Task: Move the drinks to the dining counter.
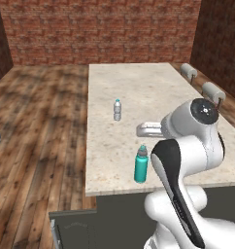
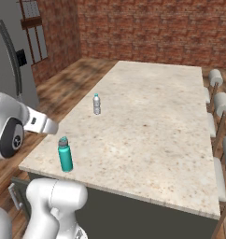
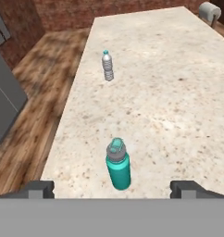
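Nearest the hand camera, the two dark finger tips of the gripper (image 3: 112, 189) stand far apart at the lower edge of its picture, one at each side, with nothing between them; the jaws are wide open and hold nothing. Just beyond them a teal bottle with a grey cap (image 3: 118, 164) stands upright on the beige speckled stone top of the dining counter (image 3: 178, 106), close to its near edge and towards the near left corner. It touches neither finger. Farther along the same top, near the left edge, a small clear water bottle with a blue cap (image 3: 107, 65) also stands upright, well apart from the teal one. Round-backed pale stools (image 2: 218, 103) line the counter's right side, though their shape is hard to make out. Wooden plank flooring (image 1: 37, 126) runs along the left, and a red brick wall (image 1: 102, 29) closes the room behind.
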You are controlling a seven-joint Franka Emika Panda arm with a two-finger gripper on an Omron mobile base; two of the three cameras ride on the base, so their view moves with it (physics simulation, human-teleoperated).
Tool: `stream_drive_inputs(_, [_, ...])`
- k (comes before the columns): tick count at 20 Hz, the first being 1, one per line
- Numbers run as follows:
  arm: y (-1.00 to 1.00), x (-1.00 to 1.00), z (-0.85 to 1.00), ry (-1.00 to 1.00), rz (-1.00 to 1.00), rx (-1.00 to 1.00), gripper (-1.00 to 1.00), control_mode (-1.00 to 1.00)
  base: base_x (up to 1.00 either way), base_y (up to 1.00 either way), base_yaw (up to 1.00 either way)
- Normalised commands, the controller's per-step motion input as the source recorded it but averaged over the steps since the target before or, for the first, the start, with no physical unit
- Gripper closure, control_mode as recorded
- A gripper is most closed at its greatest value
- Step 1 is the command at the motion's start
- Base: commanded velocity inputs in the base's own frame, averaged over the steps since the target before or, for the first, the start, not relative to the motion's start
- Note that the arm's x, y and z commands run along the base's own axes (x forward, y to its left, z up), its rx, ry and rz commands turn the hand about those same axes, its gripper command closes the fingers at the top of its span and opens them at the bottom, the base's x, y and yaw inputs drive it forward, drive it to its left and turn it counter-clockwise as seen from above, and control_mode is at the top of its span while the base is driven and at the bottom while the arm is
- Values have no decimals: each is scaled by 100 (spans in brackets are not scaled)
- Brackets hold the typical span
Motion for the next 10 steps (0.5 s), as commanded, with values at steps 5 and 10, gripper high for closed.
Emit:
stream_drive_inputs(5, [-7,-49,38,-9,3,0,-100,-100,0,0,0])
stream_drive_inputs(10, [-1,-46,53,5,4,0,-100,-100,0,0,0])
